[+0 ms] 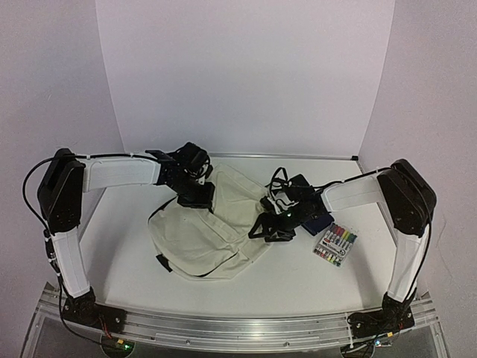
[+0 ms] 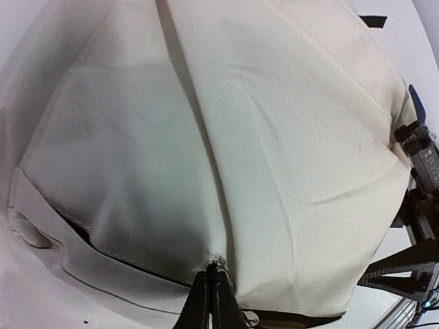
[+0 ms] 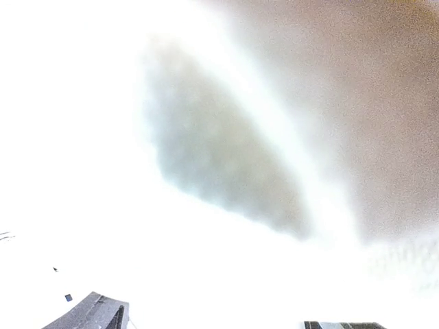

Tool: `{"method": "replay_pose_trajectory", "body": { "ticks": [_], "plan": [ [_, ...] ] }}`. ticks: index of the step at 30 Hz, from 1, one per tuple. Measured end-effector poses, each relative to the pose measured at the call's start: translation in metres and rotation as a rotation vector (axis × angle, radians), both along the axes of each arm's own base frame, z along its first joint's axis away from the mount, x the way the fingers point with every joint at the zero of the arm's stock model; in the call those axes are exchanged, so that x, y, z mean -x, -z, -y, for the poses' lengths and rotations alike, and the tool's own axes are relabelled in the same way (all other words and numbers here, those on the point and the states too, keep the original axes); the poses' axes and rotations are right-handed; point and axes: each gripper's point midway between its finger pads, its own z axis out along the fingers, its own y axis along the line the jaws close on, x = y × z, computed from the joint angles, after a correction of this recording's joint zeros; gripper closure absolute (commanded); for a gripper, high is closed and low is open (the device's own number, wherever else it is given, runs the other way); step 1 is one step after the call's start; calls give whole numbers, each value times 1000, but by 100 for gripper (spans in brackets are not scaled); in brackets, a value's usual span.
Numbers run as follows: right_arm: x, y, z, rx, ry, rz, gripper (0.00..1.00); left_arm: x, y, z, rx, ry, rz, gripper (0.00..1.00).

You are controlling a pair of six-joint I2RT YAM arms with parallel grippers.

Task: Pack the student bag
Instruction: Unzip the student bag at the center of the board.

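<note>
Cream fabric rises in a thin ridge straight into the left claw (image 2: 212, 273), whose two fingers are pressed together with a small fold of the student bag (image 2: 288, 171) nipped at their tips. The right claw (image 1: 273, 227) stands wide over the bag's right edge, holding nothing. Its wrist view is washed out to white cloth, with only the finger ends showing, far apart. The bag lies flat in the middle of the table (image 1: 119, 261), between the two arms. Near the right arm are a navy pouch (image 1: 319, 222), partly hidden under it, and a pack of coloured markers (image 1: 335, 245), both outside the bag. The hold looks slight. A lift could pull the thin fold free, or raise only the top layer without opening the mouth, and I cannot tell whether the zip is undone. The wide claw, so close to the cloth, could also drag or bunch the bag toward the pouch
</note>
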Motion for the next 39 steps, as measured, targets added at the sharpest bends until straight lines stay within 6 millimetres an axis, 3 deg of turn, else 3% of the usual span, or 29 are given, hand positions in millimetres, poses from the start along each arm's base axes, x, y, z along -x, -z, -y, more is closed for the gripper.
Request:
{"method": "replay_pose_trajectory", "body": {
  "ticks": [9,13,18,21,24,28,31,35,39],
  "plan": [
    [-9,0,-2,8,-3,47,17,-19,-6,-22,34,-41,-6,100],
    [-11,0,-2,9,-16,65,26,-27,-9,-30,75,-42,-18,100],
    [-3,-4,4,28,-61,78,38,-27,-15,-22,164,-6,-29,100],
    [3,-25,9,34,-102,124,39,-25,-16,-18,203,10,-34,100],
    [1,-62,8,9,-131,217,41,-24,-18,-14,233,19,-39,100],
    [-14,-109,-7,-30,-157,366,42,-25,-22,-10,263,25,-35,100],
    [-17,-124,-22,-34,-185,430,43,-25,-23,-9,267,26,-35,100],
    [-14,-123,-48,-26,-235,467,46,-24,-22,-9,269,22,-37,100],
    [-10,-102,-71,1,-275,457,48,-24,-22,-9,272,19,-36,100]
  ]
}}
